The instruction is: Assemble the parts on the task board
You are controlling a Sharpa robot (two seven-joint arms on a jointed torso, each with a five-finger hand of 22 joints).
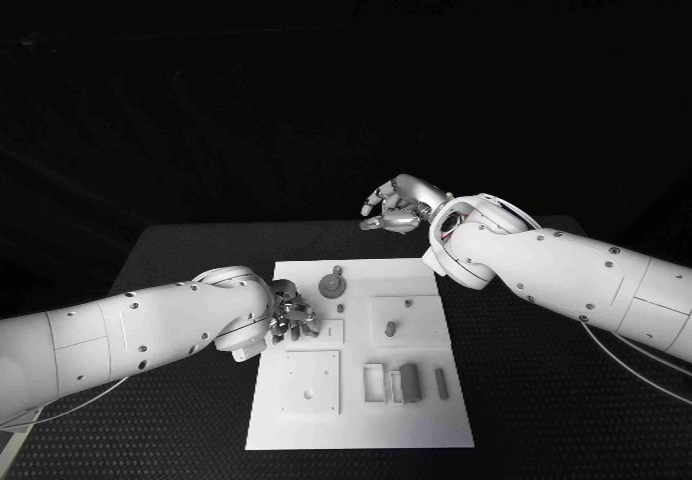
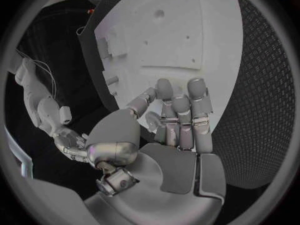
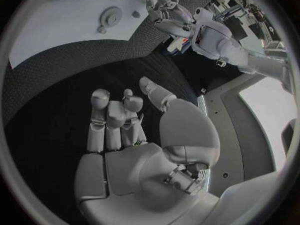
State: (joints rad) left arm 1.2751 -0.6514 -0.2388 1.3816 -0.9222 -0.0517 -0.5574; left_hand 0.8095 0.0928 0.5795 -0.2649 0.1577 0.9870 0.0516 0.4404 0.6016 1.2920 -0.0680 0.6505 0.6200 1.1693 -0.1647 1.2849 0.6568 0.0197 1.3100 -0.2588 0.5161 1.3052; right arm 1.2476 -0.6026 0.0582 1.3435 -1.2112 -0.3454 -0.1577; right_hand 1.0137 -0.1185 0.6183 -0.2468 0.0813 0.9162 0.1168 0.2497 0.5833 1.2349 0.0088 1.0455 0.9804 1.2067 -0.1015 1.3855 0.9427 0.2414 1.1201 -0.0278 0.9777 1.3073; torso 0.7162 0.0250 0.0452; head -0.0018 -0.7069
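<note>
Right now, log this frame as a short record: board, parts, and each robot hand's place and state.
task board: white plate mid-table
parts: grey pieces, one round, slim ones in the near slots
left robot hand: over the board's left edge, fingers curled, most likely holds a small part
right robot hand: raised beyond the board's far edge, fingers apart, holds nothing

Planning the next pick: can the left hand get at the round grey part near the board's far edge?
Probably yes: the left hand hovers over the task board, and nothing lies between it and the round part.
</note>
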